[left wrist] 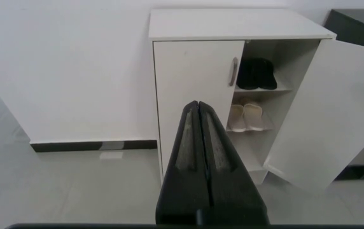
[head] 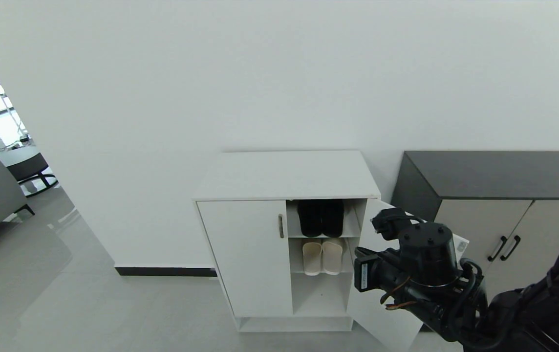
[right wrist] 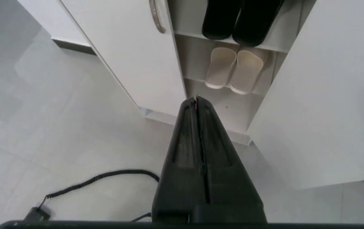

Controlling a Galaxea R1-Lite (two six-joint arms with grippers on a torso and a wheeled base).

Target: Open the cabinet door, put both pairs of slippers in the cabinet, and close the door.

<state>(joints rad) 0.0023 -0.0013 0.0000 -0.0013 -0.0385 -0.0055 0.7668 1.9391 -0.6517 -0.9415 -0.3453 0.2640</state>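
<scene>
Cabinet door (left wrist: 325, 114): right one, open.
Black slippers (head: 321, 217): top shelf of the cabinet (head: 284, 176).
Cream slippers (head: 322, 255): shelf below.
Left gripper (left wrist: 198, 105): pressed together, empty.
Right gripper (right wrist: 196, 100): pressed together, empty.

The head camera looks forward and down from well back, and the white cabinet (head: 284, 181) stands at 6 o'clock of its picture. The left wrist camera faces the cabinet front almost level, along the left gripper (left wrist: 198, 105). The right wrist camera is nearer and tilted steeply toward the floor (right wrist: 55, 127). All three share the open compartment with the black slippers (head: 321, 217) and the beige slippers (head: 322, 255).
</scene>
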